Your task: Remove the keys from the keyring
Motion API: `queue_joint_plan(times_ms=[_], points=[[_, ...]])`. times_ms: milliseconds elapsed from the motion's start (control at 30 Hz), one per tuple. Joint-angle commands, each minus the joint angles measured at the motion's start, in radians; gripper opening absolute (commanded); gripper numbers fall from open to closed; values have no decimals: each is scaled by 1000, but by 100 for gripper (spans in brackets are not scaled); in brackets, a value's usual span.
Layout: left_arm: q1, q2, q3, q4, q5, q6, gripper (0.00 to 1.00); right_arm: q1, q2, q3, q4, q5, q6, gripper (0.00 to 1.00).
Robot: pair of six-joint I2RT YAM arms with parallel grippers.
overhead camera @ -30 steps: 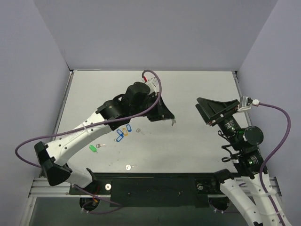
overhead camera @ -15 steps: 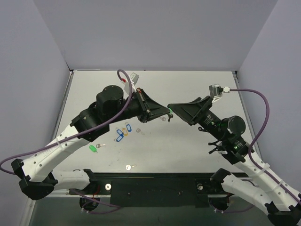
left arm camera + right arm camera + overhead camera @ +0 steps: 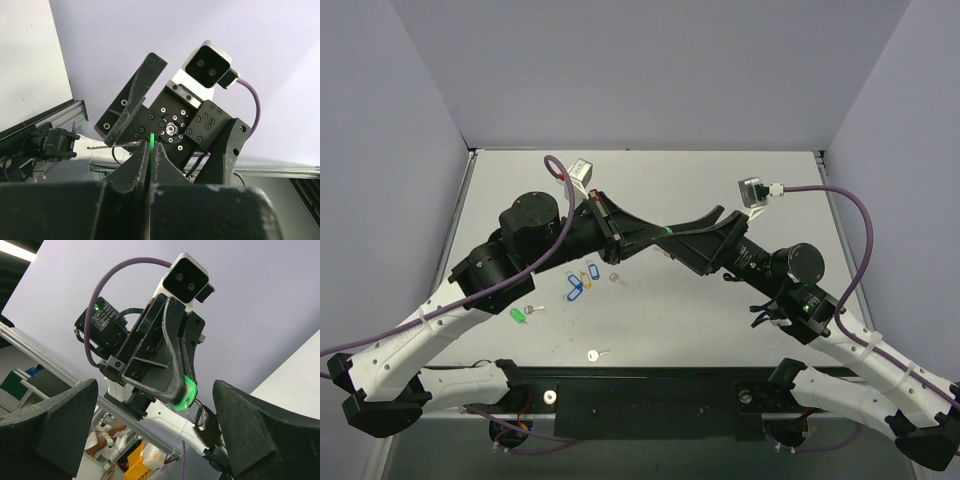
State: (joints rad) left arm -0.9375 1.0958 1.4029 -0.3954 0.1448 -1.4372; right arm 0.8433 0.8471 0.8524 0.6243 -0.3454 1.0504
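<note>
**Left pincer clamped on the keyring, right pincer spread around it**

Nearest me on the table lies a loose key with a pale head. A little farther off and to the left sits a bright green tag; beyond it three blue tags and an orange tag lie close together, with another small key just to their right. Above the middle of the table my two arms meet tip to tip. My left pincer is pressed together on the keyring; its light-green tag is nipped edgewise at the very tips, so my left wrist view shows it only as a thin green line. A thin metal ring hangs just below the tag; whether a key hangs on it I cannot tell. My right pincer stands wide apart, one finger on either side of the left tips; as far as I can see it touches neither tag nor ring. Farthest off rises the pale lilac wall.
</note>
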Motion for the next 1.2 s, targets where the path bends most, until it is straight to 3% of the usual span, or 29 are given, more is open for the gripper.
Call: queue_joint_plan(times_ms=[0, 633, 1167], points=[[-6, -20, -7, 63, -36, -20, 0, 17, -17, 40, 104, 5, -30, 93], [-4, -168, -153, 89, -228, -94, 0, 62, -8, 7, 132, 39, -30, 82], [-4, -185, -166, 98, -238, -98, 0, 79, 3, 2, 81, 80, -46, 75]])
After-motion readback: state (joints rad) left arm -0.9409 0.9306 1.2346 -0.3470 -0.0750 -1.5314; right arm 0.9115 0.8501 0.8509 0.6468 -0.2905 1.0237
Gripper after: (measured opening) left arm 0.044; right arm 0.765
